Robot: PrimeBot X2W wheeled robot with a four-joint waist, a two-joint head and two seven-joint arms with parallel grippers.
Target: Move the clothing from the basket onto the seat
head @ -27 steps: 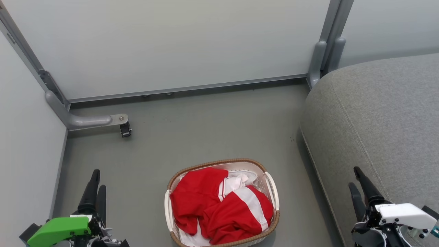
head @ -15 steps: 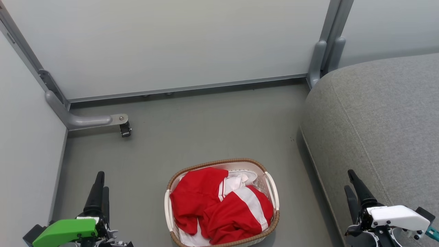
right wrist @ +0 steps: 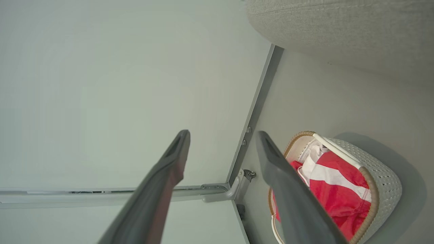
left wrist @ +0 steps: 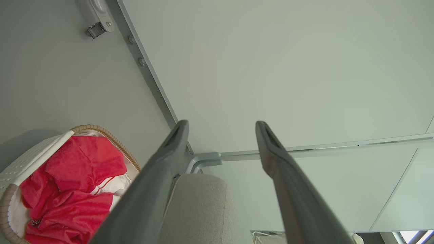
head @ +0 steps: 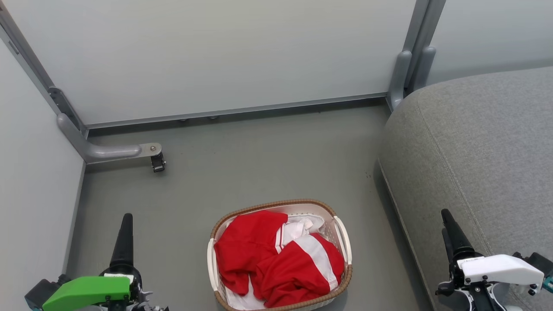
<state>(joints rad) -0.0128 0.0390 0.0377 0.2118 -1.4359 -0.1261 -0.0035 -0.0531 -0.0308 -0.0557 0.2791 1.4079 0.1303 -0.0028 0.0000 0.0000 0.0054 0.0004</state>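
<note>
**A:** From the head view we look down on the floor. The basket stands on it, near us, in the middle. The clothing lies heaped inside, red with white stripes.

**B:** And the big grey seat is on the right, near the basket but not touching it.

**A:** From up there the left gripper looks like one thin dark spike, and the right gripper shows two fingers, partly overlapping.

**B:** The wrist views help us. In the left wrist view we see two fingers wide apart, with nothing between them. The right wrist view is the same: spread wide, holding nothing.

**A:** The right wrist view also lets us see the little holes in the basket's side and a white handle.

**B:** Both arms sit low and near us. The left one is by the left wall, the right one by the seat's left edge. Both point at the far wall, well apart from the basket.
</note>
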